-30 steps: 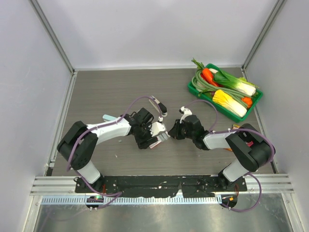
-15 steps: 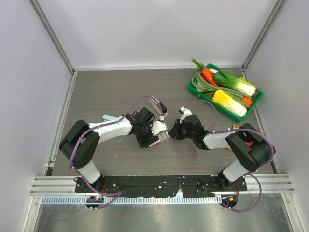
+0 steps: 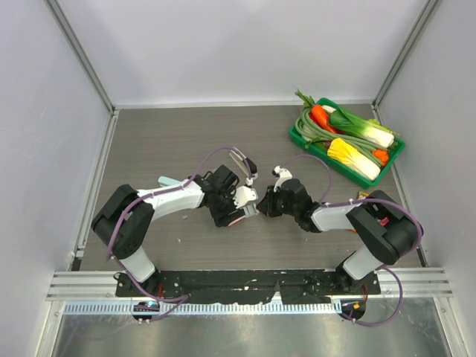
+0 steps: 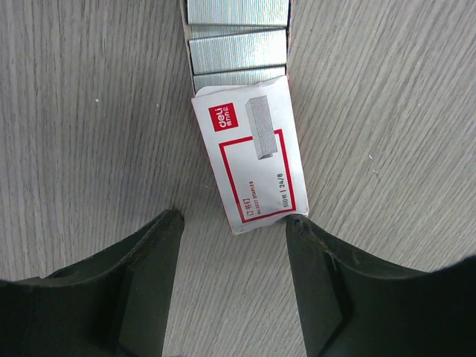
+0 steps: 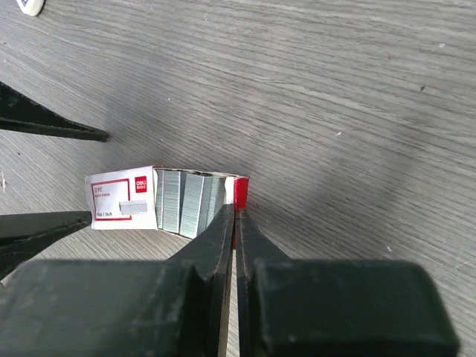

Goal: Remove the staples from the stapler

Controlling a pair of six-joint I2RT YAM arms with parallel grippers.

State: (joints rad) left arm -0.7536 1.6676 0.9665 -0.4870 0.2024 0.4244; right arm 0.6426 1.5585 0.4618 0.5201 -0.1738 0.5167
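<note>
My right arm has eased a little to the left over the last second, bringing my right gripper (image 5: 234, 213) closer to my left one. Its jaws are closed down to a hairline slit, and the tips meet on the end wall of the red inner tray (image 5: 241, 192), which looks pinched between them. My left gripper (image 4: 234, 219) stands about half open, astride the other end of the small box (image 4: 253, 156). Its right fingertip seems to brush the box's corner, the left one stands clear of it, and it holds nothing.

The box is a thin white card sleeve with red printing, flat and oblong, lying near the middle of the worktop (image 4: 89, 111). The tray is drawn partly out of the sleeve. Inside it lie staple strips (image 4: 238, 52) (silvery, finely ribbed, packed side by side). The worktop is grey wood-grain laminate, and my fingers (image 4: 141, 290) are matt black with rounded tips.

The stapler (image 3: 167, 181), black and off-white, lies near the middle, just beyond my left gripper.
</note>
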